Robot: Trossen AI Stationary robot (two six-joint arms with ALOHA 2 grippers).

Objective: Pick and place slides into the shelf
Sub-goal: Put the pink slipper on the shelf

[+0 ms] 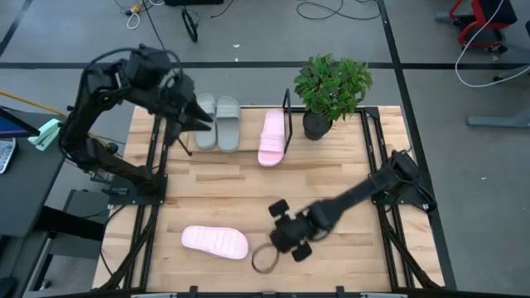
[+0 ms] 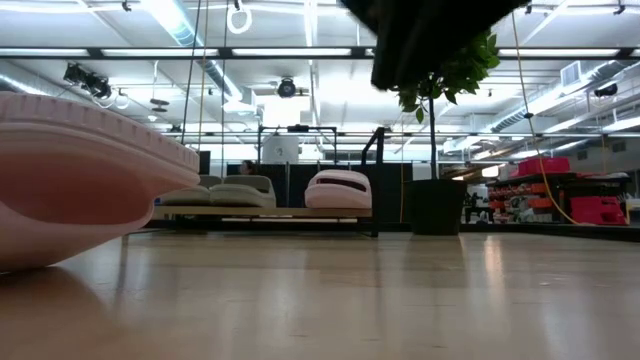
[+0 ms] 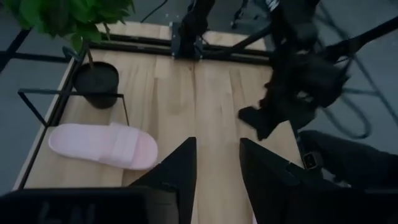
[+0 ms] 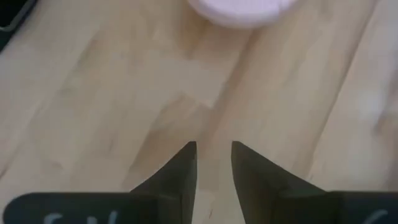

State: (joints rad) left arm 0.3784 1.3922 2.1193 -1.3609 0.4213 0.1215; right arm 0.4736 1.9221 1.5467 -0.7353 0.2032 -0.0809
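Observation:
Two sage slides (image 1: 217,122) and one pink slide (image 1: 272,137) rest sole-down side by side on the shelf (image 1: 287,116) at the table's far side. A second pink slide (image 1: 215,242) lies flat on the table near the front edge; it fills the left of the low view (image 2: 80,180). My right gripper (image 1: 280,232) hangs nearly shut just right of that slide, and the slide's end (image 4: 242,9) lies ahead of its fingers. My left gripper (image 1: 197,117) is raised over the shelf's left end, above the sage slides, open and with nothing in it (image 3: 217,142).
A potted plant (image 1: 331,87) stands at the shelf's right end. Black arm frames (image 1: 153,178) run along the table's left and right edges. Bare wooden tabletop (image 1: 248,186) lies between the shelf and the loose pink slide.

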